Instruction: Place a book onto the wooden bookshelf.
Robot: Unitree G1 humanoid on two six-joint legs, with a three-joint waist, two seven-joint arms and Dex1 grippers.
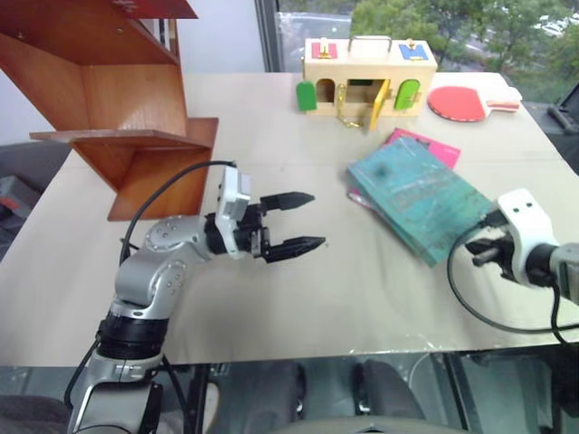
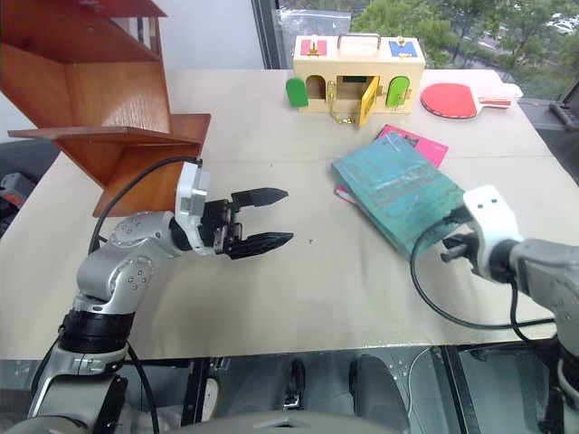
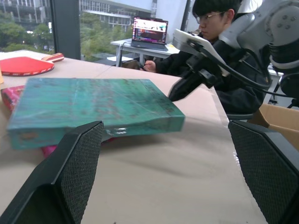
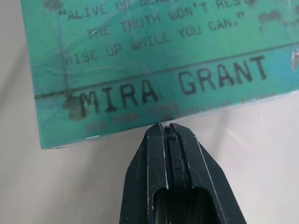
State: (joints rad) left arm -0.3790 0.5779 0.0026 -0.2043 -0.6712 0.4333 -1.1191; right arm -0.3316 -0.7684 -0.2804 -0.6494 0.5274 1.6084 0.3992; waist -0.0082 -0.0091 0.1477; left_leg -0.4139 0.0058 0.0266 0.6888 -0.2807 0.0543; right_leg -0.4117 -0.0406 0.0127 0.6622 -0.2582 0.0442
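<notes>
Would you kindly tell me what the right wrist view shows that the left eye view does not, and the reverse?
The right wrist view alone lets you read the cover's dark print, with the right gripper shut just short of the book's edge. The left eye view alone shows the wooden bookshelf, the open left gripper, the pink book, the wooden box and the red paddle. Both show the teal book lying on the table.

Beside the wooden bookshelf (image 1: 118,108) you have two books: one teal book (image 1: 419,194), one magenta book (image 1: 432,146), plus one table-tennis paddle (image 1: 463,102).
</notes>
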